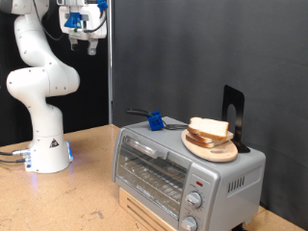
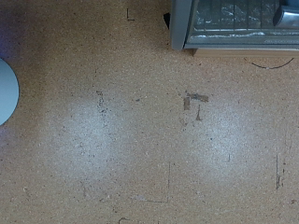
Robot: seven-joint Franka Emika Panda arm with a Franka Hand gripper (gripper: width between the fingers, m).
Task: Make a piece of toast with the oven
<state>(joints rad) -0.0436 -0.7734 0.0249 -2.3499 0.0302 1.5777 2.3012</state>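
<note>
Hovering high above the table, my gripper (image 1: pixel 85 43) holds nothing; it is spread wide. The bread slices (image 1: pixel 209 129) lie on a plate (image 1: pixel 210 149) atop the oven (image 1: pixel 183 168), door shut, so I fear taking several slices.

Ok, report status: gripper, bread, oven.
Gripper high at the exterior view's top, holding nothing. Pale bread slices on wooden plate atop the oven. Silver-grey toaster oven door closed. Nothing blocking.
</note>
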